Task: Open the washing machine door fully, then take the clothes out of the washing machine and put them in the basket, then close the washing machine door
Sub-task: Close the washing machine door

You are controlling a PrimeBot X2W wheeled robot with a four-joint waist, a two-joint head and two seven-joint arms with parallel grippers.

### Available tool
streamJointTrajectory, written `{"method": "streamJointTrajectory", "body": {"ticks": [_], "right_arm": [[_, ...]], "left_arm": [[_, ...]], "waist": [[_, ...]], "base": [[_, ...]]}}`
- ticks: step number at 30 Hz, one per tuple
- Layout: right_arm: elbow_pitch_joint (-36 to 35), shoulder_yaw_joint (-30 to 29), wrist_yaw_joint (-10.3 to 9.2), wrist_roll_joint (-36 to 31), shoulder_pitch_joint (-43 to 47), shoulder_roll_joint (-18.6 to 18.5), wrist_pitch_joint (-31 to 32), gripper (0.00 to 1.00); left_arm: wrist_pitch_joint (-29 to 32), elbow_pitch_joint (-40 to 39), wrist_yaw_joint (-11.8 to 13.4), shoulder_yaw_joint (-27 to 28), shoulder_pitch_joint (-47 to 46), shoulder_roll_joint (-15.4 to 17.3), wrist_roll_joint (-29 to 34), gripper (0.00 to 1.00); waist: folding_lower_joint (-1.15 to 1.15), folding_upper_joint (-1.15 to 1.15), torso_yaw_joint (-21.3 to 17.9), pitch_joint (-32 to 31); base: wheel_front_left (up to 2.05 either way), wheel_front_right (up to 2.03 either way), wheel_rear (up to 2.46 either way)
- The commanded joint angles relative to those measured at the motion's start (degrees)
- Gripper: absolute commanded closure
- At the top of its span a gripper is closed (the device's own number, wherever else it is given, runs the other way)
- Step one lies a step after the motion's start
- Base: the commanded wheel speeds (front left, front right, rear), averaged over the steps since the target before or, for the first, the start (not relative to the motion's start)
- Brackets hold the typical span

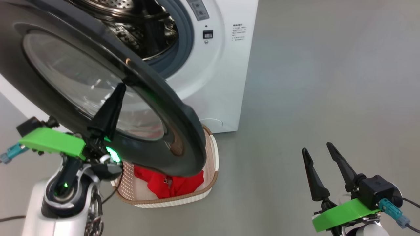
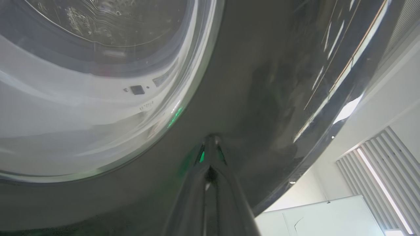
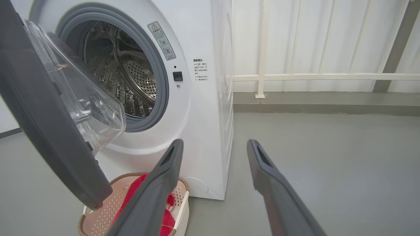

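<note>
Left gripper [image 1: 120,88], its 2 fingers shut together and empty, touches the half-open washing machine door [image 1: 157,95] – right gripper [image 1: 317,147] wide apart, empty. Red clothes [image 1: 177,183] lie in the basket [image 1: 215,154].

The floor [image 1: 311,82] is smooth, matte, plain grey. The washing machine [image 1: 216,75] stands directly on it, its white cabinet base meeting the grey. The basket [image 1: 174,200] sits on the floor just in front of the washing machine, below the drum opening and near the cabinet's foot. Behind and to the right of the washing machine, the floor meets a darker grey strip [image 3: 328,108] along the foot of a white panelled wall [image 3: 328,39].
</note>
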Motion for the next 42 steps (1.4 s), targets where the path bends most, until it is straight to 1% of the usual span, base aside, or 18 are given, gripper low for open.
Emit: {"method": "streamJointTrajectory", "body": {"ticks": [1, 7, 18, 20, 30, 42], "right_arm": [[-1.4, 1.2, 0.35, -0.4, -2.2, -0.6, -0.4, 0.0], [-1.6, 1.2, 0.35, -0.7, -3.1, -0.6, -0.4, 0.0], [-2.0, 1.6, 0.35, -0.6, -5.0, -0.6, -0.4, 0.0], [-2.0, 1.8, 0.35, -0.5, -5.3, -0.6, -0.4, 0.0], [-2.1, 2.0, 0.35, 0.0, -6.4, -0.6, -0.4, 0.0], [-2.2, 2.0, 0.35, 0.1, -7.2, -0.6, -0.4, 0.0]], "left_arm": [[-0.5, -0.7, -0.9, 1.1, -3.1, 0.7, -0.5, 1.0], [-1.8, 2.5, -2.5, 0.0, -7.0, 0.7, -1.0, 1.0], [-4.8, 7.6, -4.5, -0.8, -14.9, 0.7, -0.8, 1.0], [-5.1, 8.3, -5.3, -0.7, -16.0, 0.7, -0.6, 1.0], [-5.7, 11.5, -7.2, 0.1, -20.0, 1.4, 0.2, 1.0], [-6.1, 13.7, -8.9, 0.8, -22.9, 1.7, 0.3, 1.0]], "waist": [[0.0, 0.0, -0.9, 1.1], [0.0, 0.0, -2.0, 3.1], [0.0, 0.0, -3.9, 7.1], [0.0, 0.0, -4.3, 7.5], [0.0, 0.0, -6.0, 9.7], [0.0, 0.0, -7.2, 11.5]], "base": [[0.0, 0.0, 0.0], [0.0, 0.0, 0.0], [0.0, 0.0, 0.0], [0.0, 0.0, 0.0], [0.0, 0.0, 0.0], [0.0, 0.0, 0.0]]}}
